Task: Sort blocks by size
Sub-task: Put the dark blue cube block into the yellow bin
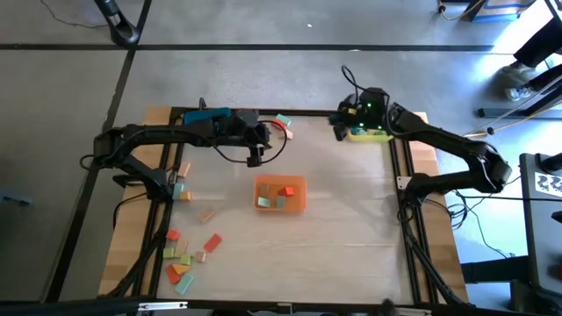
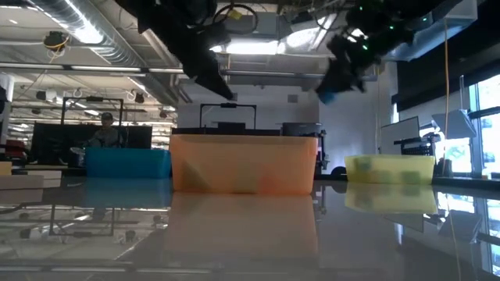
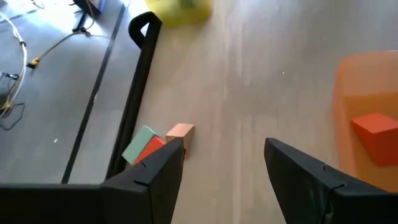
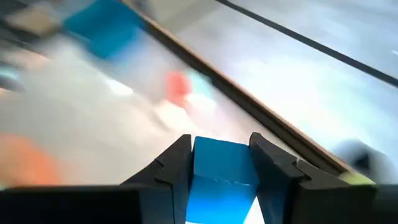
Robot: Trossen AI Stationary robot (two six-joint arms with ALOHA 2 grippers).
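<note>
We judge the blue block pinched across 2 flat sides by our right gripper above the table's far right corner light, rigid and smooth, while our left gripper hangs spread and empty near the far edge.

Trays: three – blue tray, orange tray, yellow tray. Arms: two. Loose blocks: count unclear.

Bright ceiling strip lights glare in the low view, leaving both arms as dark silhouettes; the glossy table mirrors the trays. The high view is evenly lit with soft shadows. The right wrist view is heavily motion-blurred.
</note>
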